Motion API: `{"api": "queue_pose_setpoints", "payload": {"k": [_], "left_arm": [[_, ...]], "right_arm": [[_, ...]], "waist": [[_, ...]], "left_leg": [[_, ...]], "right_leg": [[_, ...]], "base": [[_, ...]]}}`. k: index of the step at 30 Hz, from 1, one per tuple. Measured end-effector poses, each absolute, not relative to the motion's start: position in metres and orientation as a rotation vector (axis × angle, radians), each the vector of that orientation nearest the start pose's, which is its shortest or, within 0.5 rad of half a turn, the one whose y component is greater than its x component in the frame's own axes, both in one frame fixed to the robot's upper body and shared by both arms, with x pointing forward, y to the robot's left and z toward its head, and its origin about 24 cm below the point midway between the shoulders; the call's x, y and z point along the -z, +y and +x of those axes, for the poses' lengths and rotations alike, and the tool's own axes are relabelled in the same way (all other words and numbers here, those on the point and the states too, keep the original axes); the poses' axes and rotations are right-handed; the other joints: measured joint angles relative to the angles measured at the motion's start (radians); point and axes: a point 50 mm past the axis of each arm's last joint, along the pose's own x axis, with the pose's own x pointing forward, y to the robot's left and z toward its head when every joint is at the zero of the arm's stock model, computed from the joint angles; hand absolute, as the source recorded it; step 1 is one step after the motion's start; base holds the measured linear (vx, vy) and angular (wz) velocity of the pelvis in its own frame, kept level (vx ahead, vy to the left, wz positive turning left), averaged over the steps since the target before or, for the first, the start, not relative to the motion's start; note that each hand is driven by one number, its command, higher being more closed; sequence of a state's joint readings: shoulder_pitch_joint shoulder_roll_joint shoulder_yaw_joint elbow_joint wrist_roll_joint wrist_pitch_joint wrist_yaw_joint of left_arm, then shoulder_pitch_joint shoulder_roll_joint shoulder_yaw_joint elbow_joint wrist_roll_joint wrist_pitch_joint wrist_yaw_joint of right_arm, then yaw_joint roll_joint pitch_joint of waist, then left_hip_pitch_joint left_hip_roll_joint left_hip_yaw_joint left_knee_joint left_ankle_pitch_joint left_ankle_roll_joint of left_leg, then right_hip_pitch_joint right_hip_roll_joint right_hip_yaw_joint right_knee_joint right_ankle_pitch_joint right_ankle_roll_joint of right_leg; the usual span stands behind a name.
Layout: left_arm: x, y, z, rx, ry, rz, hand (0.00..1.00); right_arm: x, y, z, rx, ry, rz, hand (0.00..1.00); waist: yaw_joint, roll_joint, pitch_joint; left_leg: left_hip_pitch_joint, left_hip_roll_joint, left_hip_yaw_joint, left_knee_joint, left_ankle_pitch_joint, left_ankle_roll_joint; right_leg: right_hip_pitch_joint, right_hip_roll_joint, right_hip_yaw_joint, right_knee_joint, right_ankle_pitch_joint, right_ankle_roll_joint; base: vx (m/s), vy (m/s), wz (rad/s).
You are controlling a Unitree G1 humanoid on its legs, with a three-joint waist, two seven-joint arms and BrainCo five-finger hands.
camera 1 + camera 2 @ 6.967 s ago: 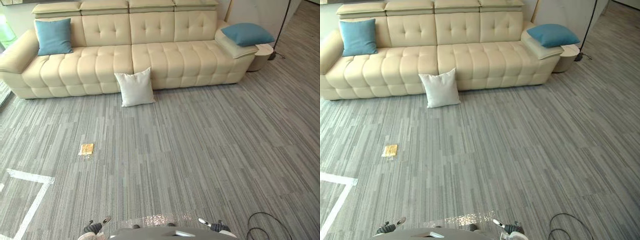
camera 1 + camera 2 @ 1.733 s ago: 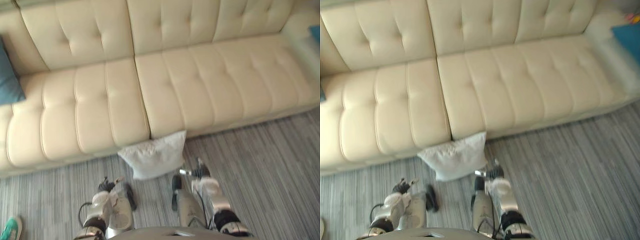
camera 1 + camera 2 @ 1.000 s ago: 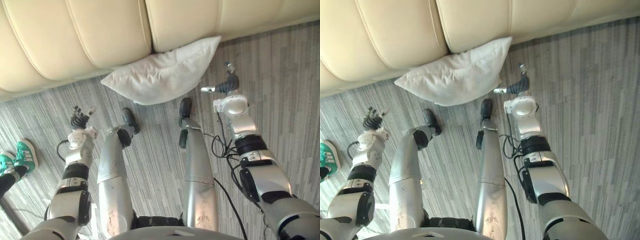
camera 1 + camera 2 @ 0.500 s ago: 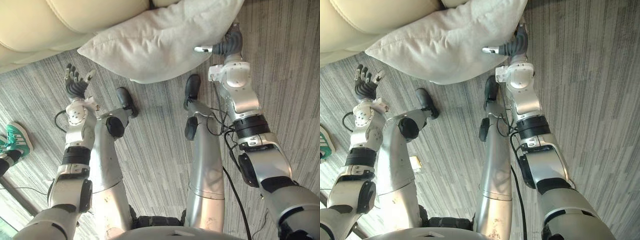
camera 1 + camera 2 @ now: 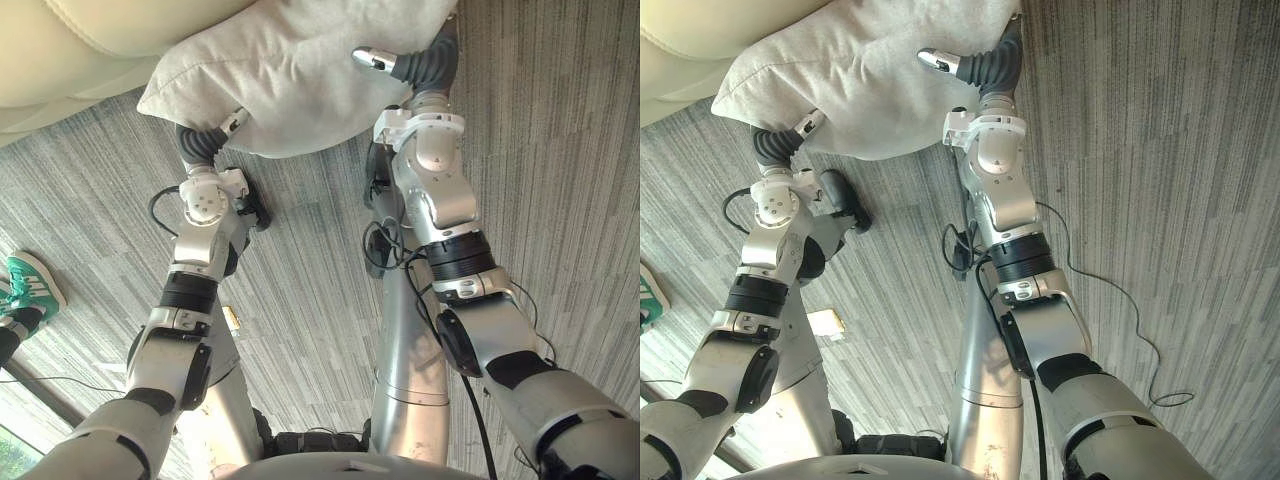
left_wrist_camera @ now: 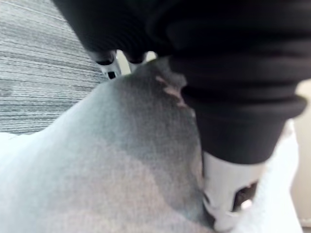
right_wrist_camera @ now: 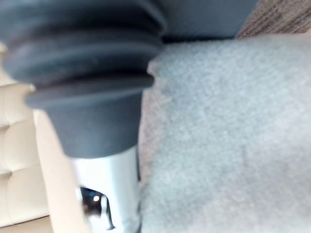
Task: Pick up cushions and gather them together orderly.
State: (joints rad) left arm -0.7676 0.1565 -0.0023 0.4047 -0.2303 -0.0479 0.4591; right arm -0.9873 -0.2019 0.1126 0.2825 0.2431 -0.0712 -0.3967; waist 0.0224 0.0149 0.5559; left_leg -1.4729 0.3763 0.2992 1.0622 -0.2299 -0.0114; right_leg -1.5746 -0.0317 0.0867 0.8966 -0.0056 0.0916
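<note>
- Eye views: the white cushion [image 5: 300,70] lies on the carpet [image 5: 300,300] between the left hand [image 5: 198,145] and the right hand [image 5: 428,65], each at one of its edges. Both hands should probably rise together and evenly, so it cannot sag or slip.
- Left wrist view: cloth crowds against the hand. Whether the hand has clamped on it cannot be told, so a firm hold should come first.
- Right wrist view: cloth lies just beside the hand and the sofa [image 7: 19,145] just past it. The hold is equally unclear. The lift should draw away from the sofa.

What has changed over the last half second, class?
Both hands reached forward: the left hand, clear of the cushion half a second ago, now meets its left edge; the right hand slid further along its right edge. The cushion still leans on the sofa.
</note>
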Motion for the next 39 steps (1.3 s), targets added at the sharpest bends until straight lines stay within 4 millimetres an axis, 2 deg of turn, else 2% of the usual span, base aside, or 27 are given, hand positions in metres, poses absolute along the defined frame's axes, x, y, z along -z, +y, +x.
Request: {"api": "queue_pose_setpoints", "payload": {"k": [12, 20, 24, 30, 36, 39], "left_arm": [[-0.198, 0.154, 0.373, -0.336, -0.381, -0.115, 1.00], [-0.203, 0.150, 0.365, -0.325, -0.422, -0.130, 1.00], [-0.201, 0.146, 0.360, -0.328, -0.430, -0.153, 1.00], [-0.199, 0.151, 0.342, -0.344, -0.474, -0.180, 1.00], [-0.183, 0.155, 0.324, -0.365, -0.459, -0.229, 1.00], [-0.165, 0.151, 0.316, -0.367, -0.406, -0.261, 1.00]], "right_arm": [[-0.292, -0.111, 0.357, 0.069, -0.710, 0.225, 1.00], [-0.295, -0.104, 0.347, 0.031, -0.747, 0.262, 1.00], [-0.284, -0.105, 0.342, 0.029, -0.750, 0.287, 1.00], [-0.262, -0.108, 0.338, 0.025, -0.713, 0.303, 1.00], [-0.230, -0.105, 0.332, 0.010, -0.639, 0.341, 1.00], [-0.207, -0.110, 0.330, 0.020, -0.573, 0.332, 1.00]], "waist": [[-0.010, 0.000, 0.000], [-0.016, 0.000, 0.000], [-0.019, 0.000, 0.000], [-0.025, 0.000, 0.000], [-0.020, -0.001, -0.003], [-0.013, -0.001, -0.004]], "left_leg": [[-0.014, 0.000, -0.010, -0.003, 0.000, 0.000], [-0.014, -0.001, -0.019, -0.001, 0.006, 0.002], [0.000, -0.007, -0.028, -0.010, 0.014, 0.002], [0.101, -0.030, -0.025, -0.111, 0.049, -0.024], [0.269, -0.037, -0.023, -0.199, 0.073, -0.035], [0.418, -0.037, -0.009, -0.230, 0.067, -0.041]], "right_leg": [[-0.002, 0.001, -0.009, -0.013, 0.001, -0.001], [0.004, -0.002, -0.016, -0.009, 0.001, -0.001], [0.026, -0.005, -0.023, -0.014, 0.002, -0.004], [0.132, -0.017, -0.044, -0.102, 0.018, -0.024], [0.302, -0.014, -0.065, -0.182, 0.024, -0.034], [0.450, -0.008, -0.070, -0.224, 0.027, -0.040]], "base": [[-0.06, -0.009, -0.01], [-0.06, -0.014, 0.01], [-0.07, -0.023, 0.06], [-0.08, -0.035, 0.08], [-0.03, -0.052, -0.01], [0.03, -0.057, -0.11]]}}
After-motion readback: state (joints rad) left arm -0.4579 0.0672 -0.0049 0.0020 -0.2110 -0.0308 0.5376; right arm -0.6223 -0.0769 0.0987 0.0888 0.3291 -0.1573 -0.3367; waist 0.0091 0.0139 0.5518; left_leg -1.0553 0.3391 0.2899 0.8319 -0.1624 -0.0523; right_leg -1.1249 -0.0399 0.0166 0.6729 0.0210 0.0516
